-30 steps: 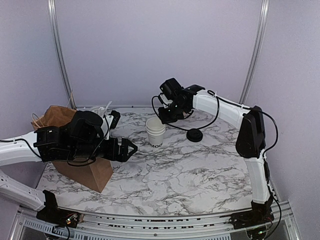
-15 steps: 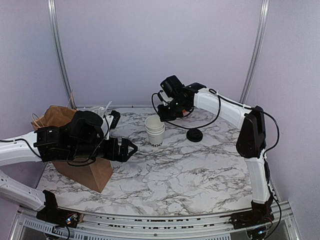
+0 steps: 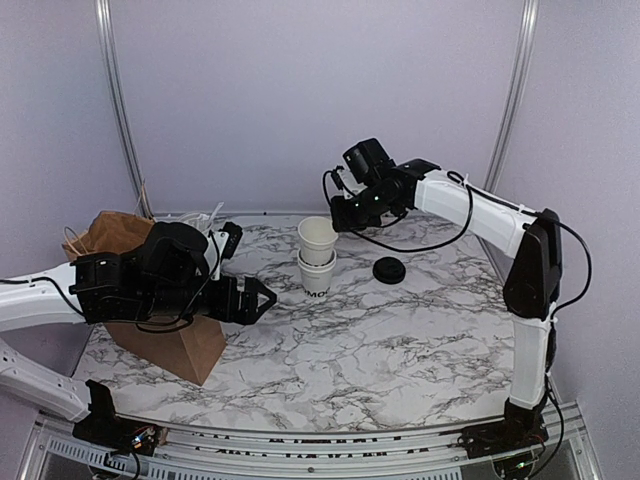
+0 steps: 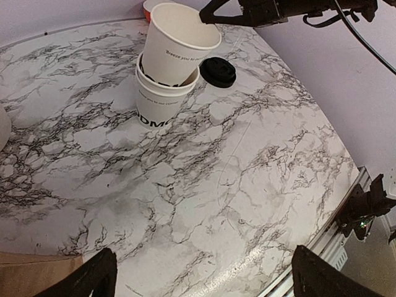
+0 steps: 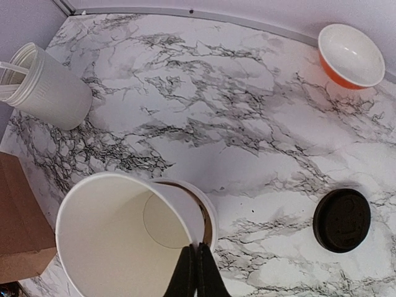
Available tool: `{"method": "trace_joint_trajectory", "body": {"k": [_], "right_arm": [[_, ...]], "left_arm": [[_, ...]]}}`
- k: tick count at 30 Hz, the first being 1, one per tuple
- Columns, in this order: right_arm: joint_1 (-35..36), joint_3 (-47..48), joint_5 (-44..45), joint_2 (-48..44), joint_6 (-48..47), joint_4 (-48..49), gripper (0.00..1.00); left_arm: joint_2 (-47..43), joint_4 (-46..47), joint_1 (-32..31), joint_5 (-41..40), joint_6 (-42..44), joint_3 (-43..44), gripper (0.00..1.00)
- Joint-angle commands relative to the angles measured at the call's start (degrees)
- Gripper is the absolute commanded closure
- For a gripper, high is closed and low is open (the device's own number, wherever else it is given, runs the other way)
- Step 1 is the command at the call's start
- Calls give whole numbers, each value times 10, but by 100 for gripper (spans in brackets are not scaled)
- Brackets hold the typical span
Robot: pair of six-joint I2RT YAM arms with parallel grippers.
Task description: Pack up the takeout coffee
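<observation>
Three white paper cups with dark lettering are nested at mid-table. My right gripper is shut on the rim of the upper cup and holds it tilted, half lifted out of the lower cups. In the right wrist view the fingers pinch the upper cup's wall above the lower cups. One black lid lies on the table right of the cups, also seen in the right wrist view. My left gripper is open and empty, left of the cups, above the marble.
A brown paper bag stands at the left edge under my left arm. A grey-white utensil canister sits at the back left. An orange-and-white bowl sits at the back. The marble table spreads in front.
My right gripper has risen and moved right, lifting the upper cup partway out of the lower ones and tilting it. The left arm has not moved.
</observation>
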Motion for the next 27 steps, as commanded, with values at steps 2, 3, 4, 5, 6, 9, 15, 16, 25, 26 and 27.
{"method": "trace_joint_trajectory", "body": {"k": [2,3,4,5,6,9,15,16,25,26,27], "right_arm": [[-2,30,-2,-21,6,15,100],[-2,32,-1,-24,5,13,100],[-2,34,0,-29,4,13,100],[-1,35,1,-34,4,12,100],[-1,35,2,-40,4,12,100],[-1,34,2,-60,4,12,100],[1,14,1,-102,0,8,100],[1,5,2,-113,-1,8,100],[23,-168,7,-247,11,22,100],[29,-192,12,-269,16,25,100],[36,-217,17,-284,19,28,100]], "left_arm": [[7,15,3,3,-5,20,1],[7,14,3,3,-5,21,1],[6,14,3,3,-6,21,1],[7,14,3,3,-5,21,1],[7,15,3,2,-6,21,1],[10,15,2,2,-7,24,1],[12,26,2,1,-16,21,1],[11,28,2,1,-14,21,1],[39,62,-8,7,-4,47,1],[45,68,-12,5,-4,51,1],[52,72,-16,3,-4,54,1]]}}
